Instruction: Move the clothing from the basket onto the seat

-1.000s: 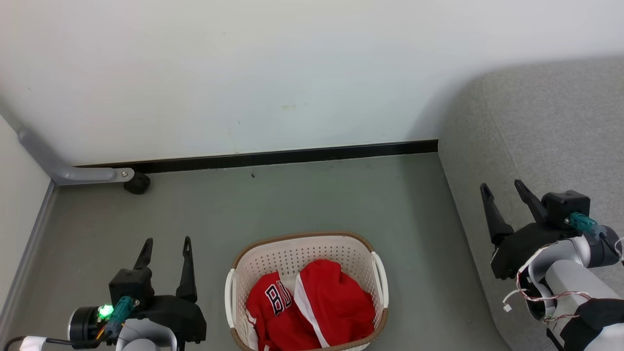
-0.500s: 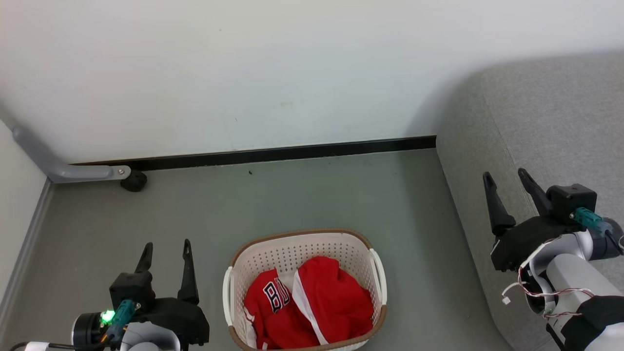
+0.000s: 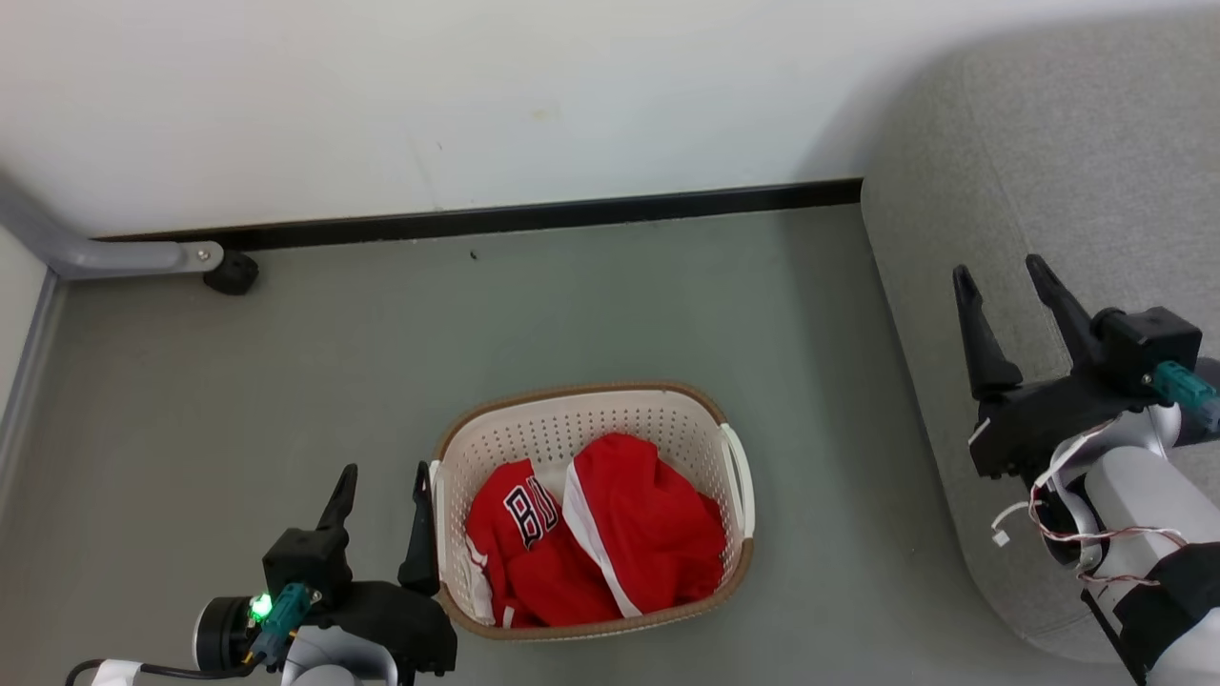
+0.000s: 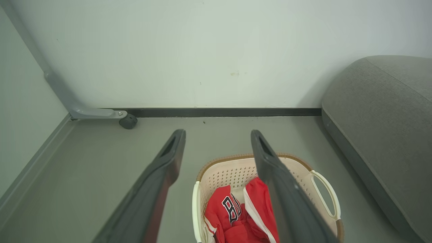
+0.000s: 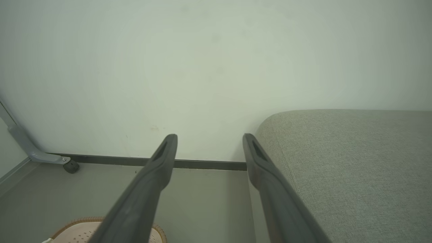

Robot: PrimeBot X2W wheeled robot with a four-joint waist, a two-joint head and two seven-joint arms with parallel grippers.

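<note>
The cream perforated basket (image 3: pixel 591 419) with a brown rim stands on the floor in the head view, also seen as the basket (image 4: pixel 229 170) in the left wrist view. Inside lie the red lettered jersey (image 3: pixel 515 534) and a plainer red garment with a white stripe (image 3: pixel 648 524). My left gripper (image 3: pixel 381 472) is open, empty, just left of the basket's left handle. My right gripper (image 3: pixel 1001 272) is open and empty above the grey seat (image 3: pixel 1067 143). The seat (image 5: pixel 354 162) spreads at the right of the right wrist view.
A white wall with a black skirting (image 3: pixel 534 217) closes the far side. A grey metal leg with a black caster (image 3: pixel 231 274) stands at the far left. Grey floor (image 3: pixel 591 305) lies between basket and wall.
The head camera has tilted down, shifting the whole scene upward. My left gripper now stands nearer the basket's left side. My right gripper has risen slightly in view.
</note>
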